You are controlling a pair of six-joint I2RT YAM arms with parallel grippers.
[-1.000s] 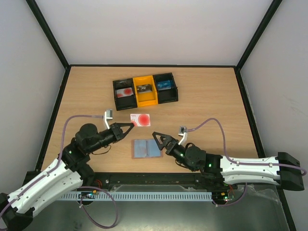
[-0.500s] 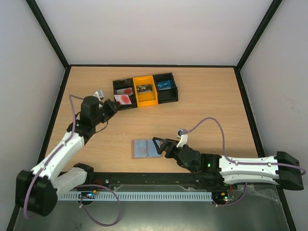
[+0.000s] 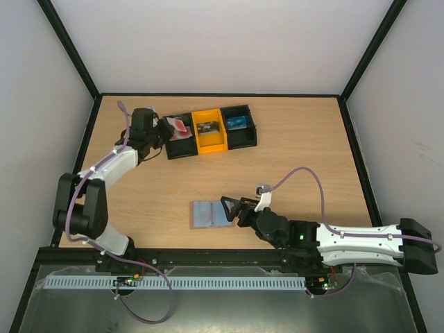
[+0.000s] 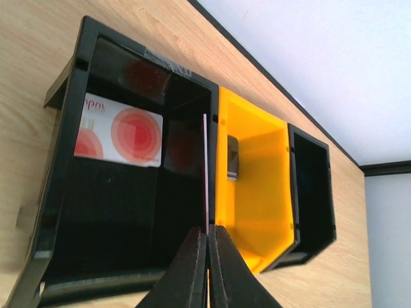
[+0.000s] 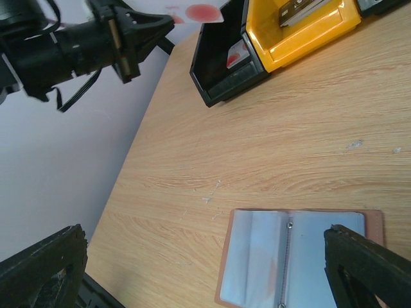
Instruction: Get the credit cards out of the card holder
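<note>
Your left gripper (image 4: 207,239) pinches a pale red-spotted card (image 5: 200,13) edge-on over the left black compartment of the tray (image 4: 257,192); a second card (image 4: 119,135) lying inside shows lettering ending "pris"; the card holder (image 3: 210,214) lies open on the table (image 3: 312,159); your right gripper (image 3: 233,206) gapes wide at its right edge, holding nothing.

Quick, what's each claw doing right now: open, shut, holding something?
Left gripper: shut on a credit card, over the tray.
Right gripper: open, holding nothing, at the card holder.
</note>
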